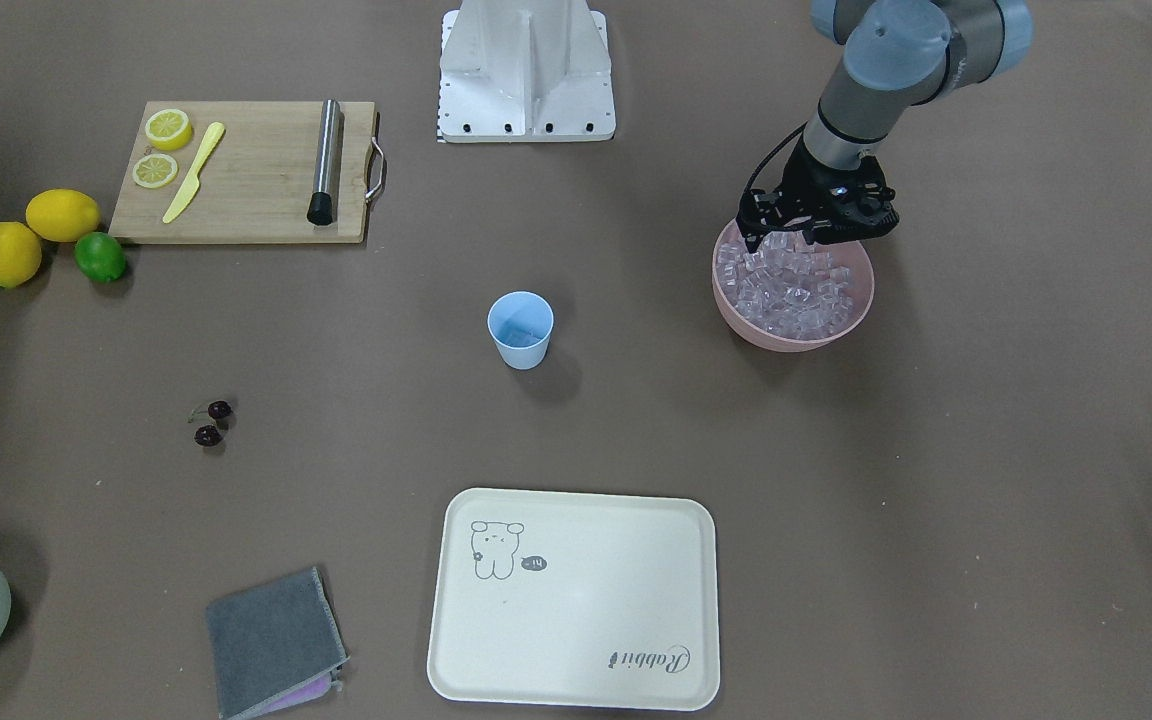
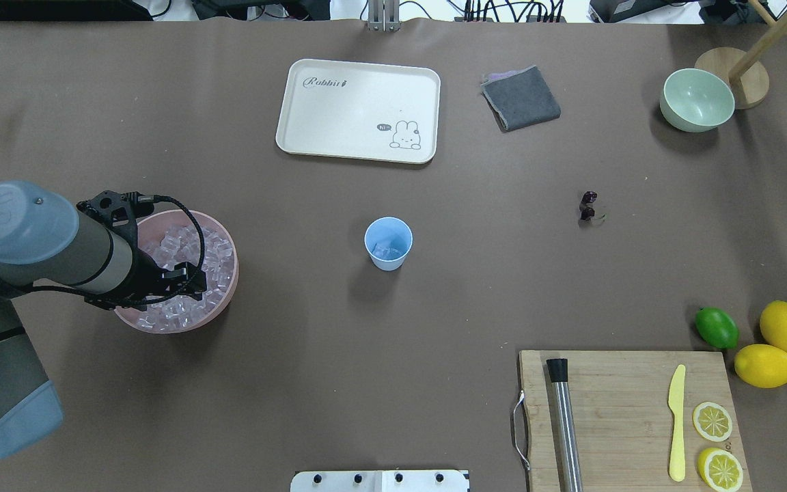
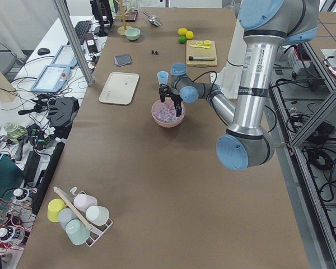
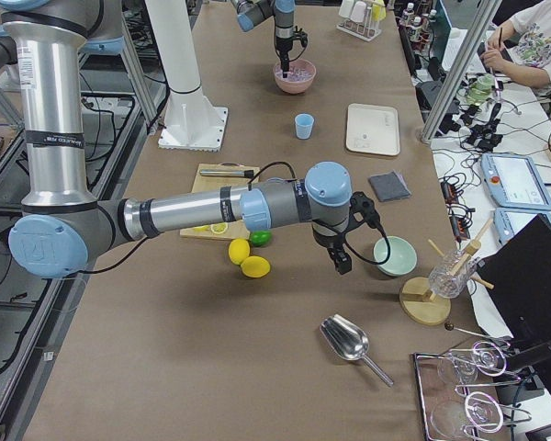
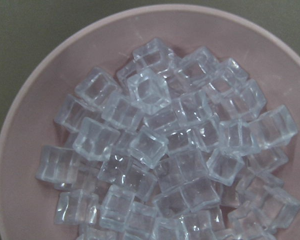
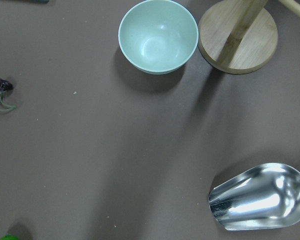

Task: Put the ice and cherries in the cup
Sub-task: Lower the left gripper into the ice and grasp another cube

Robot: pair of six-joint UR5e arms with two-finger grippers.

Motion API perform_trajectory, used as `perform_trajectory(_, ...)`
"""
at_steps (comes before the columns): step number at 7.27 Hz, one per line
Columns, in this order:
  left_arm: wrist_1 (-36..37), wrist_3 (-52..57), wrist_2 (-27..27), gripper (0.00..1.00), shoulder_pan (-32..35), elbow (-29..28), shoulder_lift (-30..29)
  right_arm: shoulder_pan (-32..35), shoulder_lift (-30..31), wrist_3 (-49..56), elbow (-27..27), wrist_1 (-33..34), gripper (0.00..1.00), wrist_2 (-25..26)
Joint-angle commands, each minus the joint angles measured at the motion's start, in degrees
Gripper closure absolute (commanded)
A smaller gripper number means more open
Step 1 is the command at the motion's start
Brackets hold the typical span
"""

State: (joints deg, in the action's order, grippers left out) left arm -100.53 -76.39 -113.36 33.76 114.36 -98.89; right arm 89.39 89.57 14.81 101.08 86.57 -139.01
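The left gripper [image 1: 804,238] hangs low over the pink bowl [image 1: 796,338] of ice [image 1: 796,290] on the robot's left. Its fingers are apart, and its wrist camera shows only cubes. The cup [image 2: 388,243] stands upright mid-surface [image 2: 298,376], mouth up, with bare room all round. Only the overhead view shows cubes inside it. The cherries [image 2: 588,205] lie well off to its right, the pair lined near-to-far. The right gripper [image 4: 342,260] hovers near the green bowl [image 4: 395,255], and its fingers stand open.
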Motion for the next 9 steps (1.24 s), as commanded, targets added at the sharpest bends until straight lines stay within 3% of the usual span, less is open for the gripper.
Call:
perform_trajectory(1, 0.0, 0.1, 0.0, 0.42, -0.4, 0.0, -0.1, 0.0, 0.3, 0.0, 0.1, 0.0, 0.01, 0.0)
perform_trajectory(6, 0.1, 0.5, 0.0, 0.69, -0.4, 0.0, -0.1, 0.0, 0.3, 0.0, 0.1, 0.0, 0.01, 0.0)
perform_trajectory(7, 0.1, 0.6, 0.0, 0.80, -0.4, 0.0, -0.3, 0.0, 0.3, 0.0, 0.1, 0.0, 0.01, 0.0)
perform_trajectory(8, 0.1, 0.8, 0.0, 0.99, -0.2, 0.2, -0.5, 0.0, 0.3, 0.0, 0.1, 0.0, 0.01, 0.0)
perform_trajectory(9, 0.5, 0.9, -0.2, 1.00, 0.8, 1.1, -1.0, 0.0, 0.3, 0.0, 0.1, 0.0, 0.01, 0.0)
